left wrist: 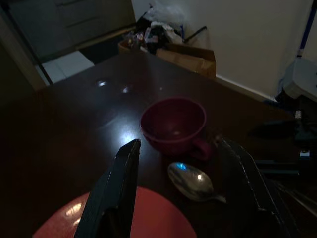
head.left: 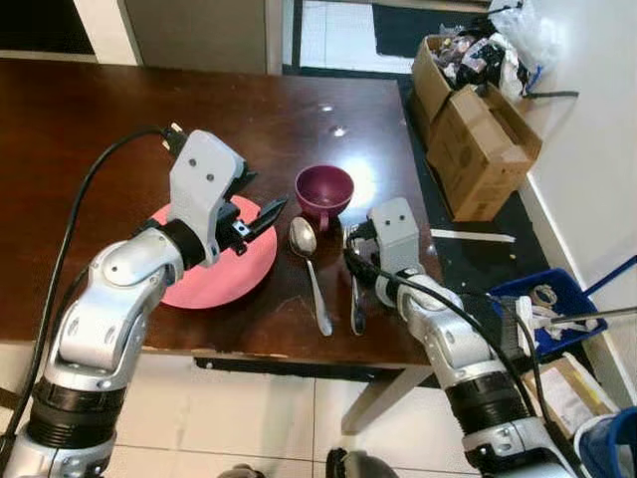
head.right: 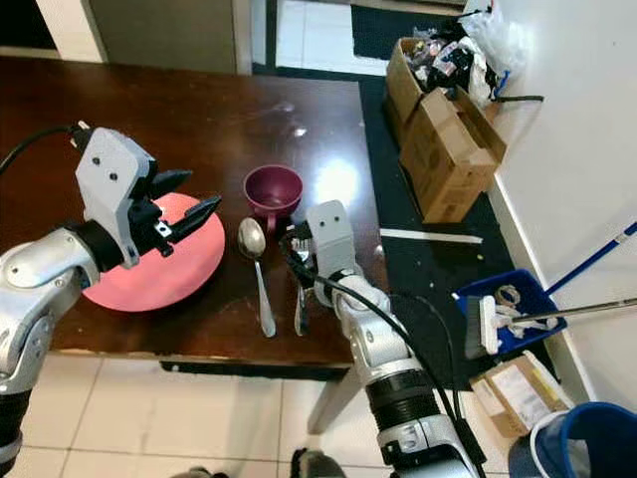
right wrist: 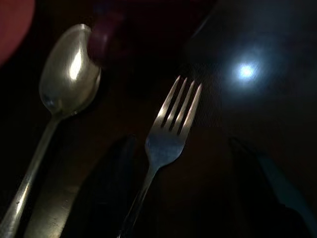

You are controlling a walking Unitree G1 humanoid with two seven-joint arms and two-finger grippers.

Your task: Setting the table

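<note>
From the left eye view we look down on a dark wooden table [head.left: 119, 119]; a pink plate [head.left: 224, 274] lies near its front edge, a spoon [head.left: 311, 267] just beside it to the right, then a fork [head.left: 356, 299], and a maroon cup [head.left: 324, 189] stands just behind the cutlery; our left pincer [head.left: 261, 217] hovers above the plate's right rim with its fingers apart, holding nothing; our right arm bends over the fork, its pincer hidden under the wrist housing.

From the right eye view the same setting appears; cardboard boxes [head.right: 443, 139] sit on the floor well off to the right of the table, with a blue bin [head.right: 508, 309] nearer us.

From the left wrist view the two black fingers [left wrist: 116, 191] stand spread, framing the cup and the bowl of the spoon, with the plate's edge below them.

From the right wrist view, which is dark, the fork's tines point away from us and its handle runs back between the two spread fingers [right wrist: 111, 188]; our right pincer [right wrist: 190, 191] is open and grips nothing; the spoon lies beside the fork, apart from it.

We judge the fork is being placed or adjusted; to do it well we should lift the right pincer straight up so neither finger drags the handle, leaving the fork parallel to the spoon.
</note>
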